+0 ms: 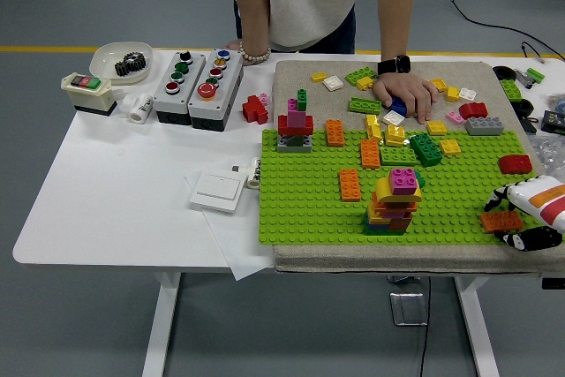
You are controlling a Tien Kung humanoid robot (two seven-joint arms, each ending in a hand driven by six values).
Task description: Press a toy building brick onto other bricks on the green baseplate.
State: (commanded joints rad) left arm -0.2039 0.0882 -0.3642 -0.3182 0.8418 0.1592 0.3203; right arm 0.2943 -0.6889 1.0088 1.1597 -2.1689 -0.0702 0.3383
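The green baseplate [309,209] lies on a beige mat. Near its front middle stands a stack of yellow and orange bricks [393,207] topped by a purple brick [404,180]. At the baseplate's right front corner my right hand [516,216] is curled around an orange brick [500,221], fingers on its far side and thumb on its near side. The brick sits low at the plate's edge, well to the right of the stack. A second small tower [296,125] stands at the back left. My left arm is out of sight.
A person stands at the far side, one hand [403,94] resting on a blue brick on the mat [291,72]. Loose bricks lie across the mat's back. Button boxes [198,77], a white switch [218,190] and a bowl [121,61] sit at the left.
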